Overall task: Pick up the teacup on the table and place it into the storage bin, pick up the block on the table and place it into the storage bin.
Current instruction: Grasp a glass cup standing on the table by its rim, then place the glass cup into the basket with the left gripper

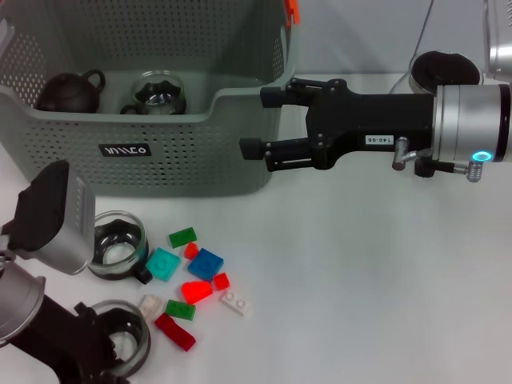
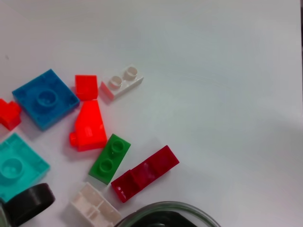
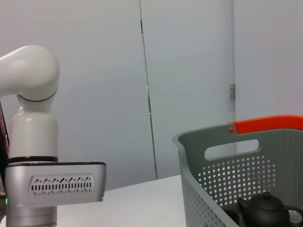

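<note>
On the far left of the white tabletop [image 1: 360, 264]: the storage bin [image 1: 184, 164], grey-green plastic, walls full of small round holes, front rim dipped, black label [image 1: 124, 150] with white letters, orange clip [image 1: 292, 10] on the back rim. Inside it, on the floor: a dark, matte round teapot [image 1: 68, 90] and a clear glass teacup [image 1: 158, 92], side by side.

Just beside the bin's right front corner, above the tabletop: the right end effector [image 1: 262, 122], black, pointing at the bin, spread wide, holding nothing.

At the near left corner: the left end effector [image 1: 102, 350], right at a second glass teacup [image 1: 128, 346]. Cannot tell whether closed on it. Just behind, a third glass teacup [image 1: 118, 244] with a black handle, standing on the tabletop.

Next to these cups, a loose cluster of glossy studded plastic blocks, among them a blue square block [image 1: 206, 263], a teal square block [image 1: 163, 263], a bright red sloped block [image 1: 196, 290] and a dark red long block [image 1: 175, 331].

Only in the left wrist view: the hollow underside of an overturned white block [image 2: 94, 205], and the two studs on a green block [image 2: 110, 158].

Only in the right wrist view: the bin's oval handle slot [image 3: 232, 149], a pale wall, and a white and silver arm segment [image 3: 31, 142]
</note>
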Motion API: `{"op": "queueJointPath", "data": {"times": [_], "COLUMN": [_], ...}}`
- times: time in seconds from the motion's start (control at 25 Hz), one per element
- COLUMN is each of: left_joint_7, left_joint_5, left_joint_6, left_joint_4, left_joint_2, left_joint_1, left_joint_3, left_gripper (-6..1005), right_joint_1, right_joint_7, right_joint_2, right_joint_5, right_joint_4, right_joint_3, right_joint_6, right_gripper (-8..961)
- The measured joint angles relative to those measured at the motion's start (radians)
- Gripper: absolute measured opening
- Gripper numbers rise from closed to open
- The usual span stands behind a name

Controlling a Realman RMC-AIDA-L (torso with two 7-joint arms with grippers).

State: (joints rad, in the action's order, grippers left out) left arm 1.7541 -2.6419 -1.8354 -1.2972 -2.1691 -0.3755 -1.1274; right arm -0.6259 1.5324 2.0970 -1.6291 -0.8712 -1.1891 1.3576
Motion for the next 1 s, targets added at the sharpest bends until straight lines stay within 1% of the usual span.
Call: {"op": "queueJointPath", "data": {"times": [0.36,0.84,1.0], "left_joint_7": [-0.001,0.003,0.035], "left_joint_5": [0.0,0.006,-0.001], "left_joint_6": [0.009,0.002,0.006], "left_joint_4": [-0.002,-0.01,-0.004], "left_joint_2": [0.0,-0.001,0.002], "left_joint_1": [0.0,0.002,-0.013], "left_joint_3": [-0.006,0.001,0.012], "left_gripper": [115,111,99], "right_joint_1": [0.0,0.003,0.004], "right_joint_7": [0.0,-0.014,-0.017], "right_joint_2": [0.0,0.0,0.0], "right_joint_5": [0.0,0.0,0.0], "right_joint_4": [0.0,0.0,0.0], "right_joint_3": [0.0,0.0,0.0], "right_joint_6": [0.0,0.003,0.003], "right_gripper": [919,918,918]}}
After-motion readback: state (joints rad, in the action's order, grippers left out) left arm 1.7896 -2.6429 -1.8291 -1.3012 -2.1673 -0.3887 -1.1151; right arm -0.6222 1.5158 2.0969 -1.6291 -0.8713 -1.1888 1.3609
